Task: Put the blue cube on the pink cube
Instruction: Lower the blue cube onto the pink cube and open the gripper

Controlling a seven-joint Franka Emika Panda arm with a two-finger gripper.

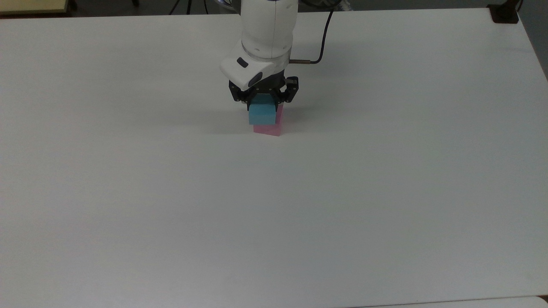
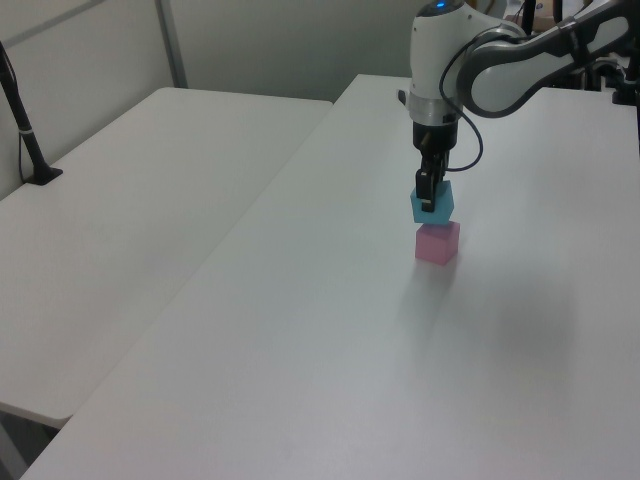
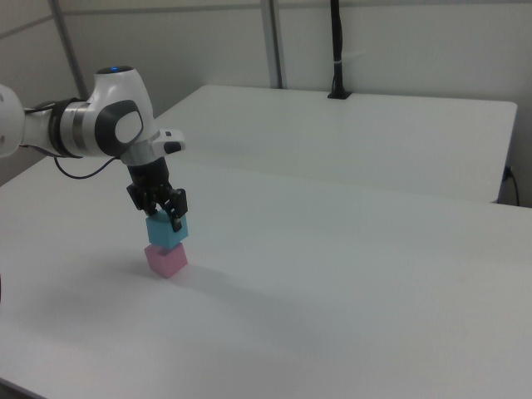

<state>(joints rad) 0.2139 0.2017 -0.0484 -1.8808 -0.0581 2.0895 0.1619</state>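
The light-blue cube (image 3: 166, 232) sits directly over the pale-pink cube (image 3: 165, 259), whose base rests on the table.

matt blue cube (image 1: 262, 113), pink cube (image 1: 269, 128)
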